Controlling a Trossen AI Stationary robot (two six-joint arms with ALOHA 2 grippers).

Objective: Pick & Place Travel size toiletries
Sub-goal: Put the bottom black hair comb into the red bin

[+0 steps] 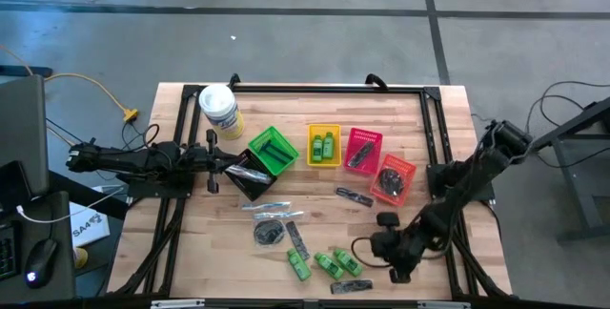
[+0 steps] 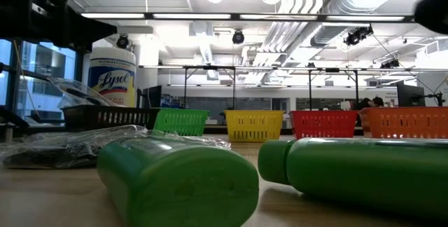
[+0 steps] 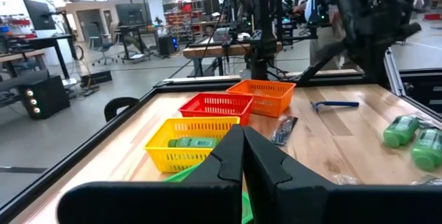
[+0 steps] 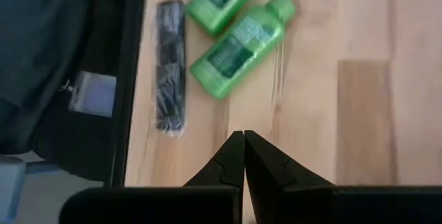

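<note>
Toiletries lie loose on the front half of the table (image 1: 191,242), between the arms, and some already sit in baskets.

Left side: left gripper (image 1: 212,163) closed, empty, over the black basket (image 1: 250,177). Its wrist view shows the two fingers pressed tip to tip. Lysol tub (image 1: 218,110) stands just behind it, near the table's back-left corner.

Centre, back row: green basket (image 1: 273,150), contents hard to make out. Yellow basket (image 1: 324,144) holds two green bottles (image 1: 323,144). Red basket (image 1: 363,150) holds something dark, too small to name. Orange basket (image 1: 393,178) holds a dark round item, unclear.

Centre, front: clear-wrapped sticks (image 1: 266,205), a round dark packet (image 1: 268,232), a flat comb (image 1: 297,240), then loose green bottles (image 1: 329,264). Another comb (image 1: 350,286) lies at the front edge. A wrapped dark piece (image 1: 354,196) lies alone between the red basket and the front group.

Right side: right gripper (image 1: 402,273) closed, empty, near the front edge, just right of the bottles. Its wrist view shows two bottles (image 4: 238,42) and a wrapped comb (image 4: 170,72) by the table edge, one bottle cut off.

Low view: two bottles fill the foreground and hide most of the table; both grippers cut off at the top corners.

Open wood lies front-left and along the back edge.
</note>
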